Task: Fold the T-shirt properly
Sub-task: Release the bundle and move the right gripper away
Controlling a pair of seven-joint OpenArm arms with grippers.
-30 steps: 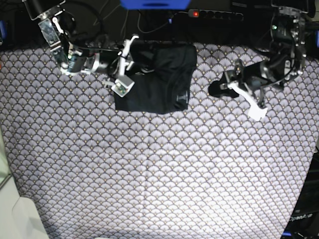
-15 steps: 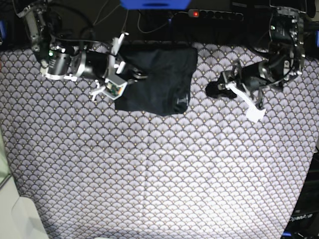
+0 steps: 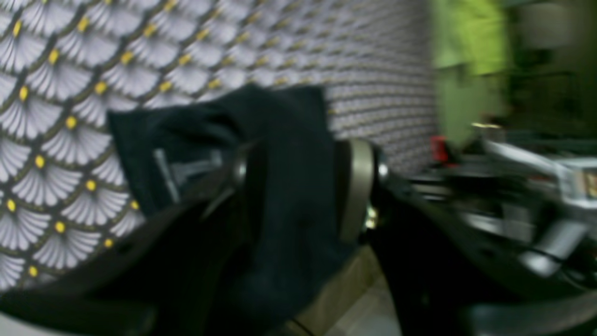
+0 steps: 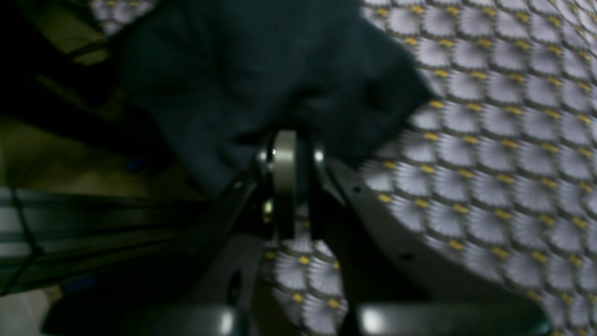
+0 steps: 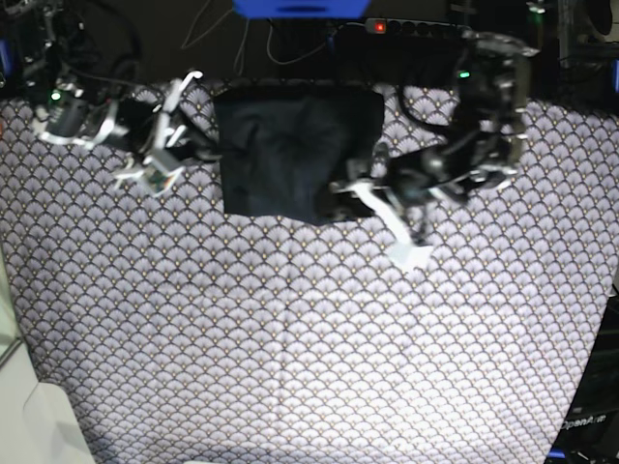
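Note:
The dark T-shirt [image 5: 290,150] lies as a folded rectangle at the back centre of the patterned cloth. My right gripper [image 5: 208,150] is at the shirt's left edge. In the right wrist view its fingers [image 4: 284,158] are pressed together, with the T-shirt [image 4: 261,70] lying beyond their tips. My left gripper [image 5: 338,200] is at the shirt's lower right corner. In the left wrist view its jaws stand apart, and the T-shirt [image 3: 284,186] lies beyond the empty gap between the fingers [image 3: 357,186].
A scale-patterned tablecloth [image 5: 290,338] covers the table. Behind the shirt a black power strip [image 5: 416,29] with a red light and a blue object [image 5: 300,8] lie along the back edge. A pale object [image 5: 39,425] sits at the front left corner.
My left arm has swung in from the right to the shirt's lower right corner. My right arm has drawn back leftward to the shirt's left edge, and that side now lies flatter.

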